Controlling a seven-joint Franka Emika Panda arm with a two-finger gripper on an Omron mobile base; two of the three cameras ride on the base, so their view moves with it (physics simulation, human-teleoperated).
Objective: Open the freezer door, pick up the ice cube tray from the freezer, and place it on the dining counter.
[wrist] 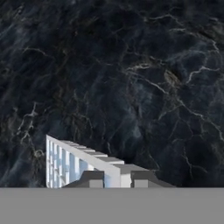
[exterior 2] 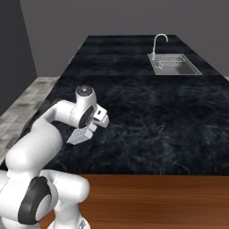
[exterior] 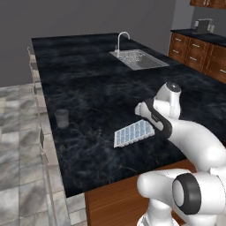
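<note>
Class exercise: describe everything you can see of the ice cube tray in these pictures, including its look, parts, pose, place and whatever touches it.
The ice cube tray is a small, pale blue-white rectangle that looks like plastic, divided into rows of square cells. It lies flat over the dining counter, near its front edge, with nothing but the gripper against it. In the hand view one end sits between the fingertips of the gripper, which appears closed on it. In the right base view the arm covers part of it. Whether it fully rests on the stone cannot be told.
</note>
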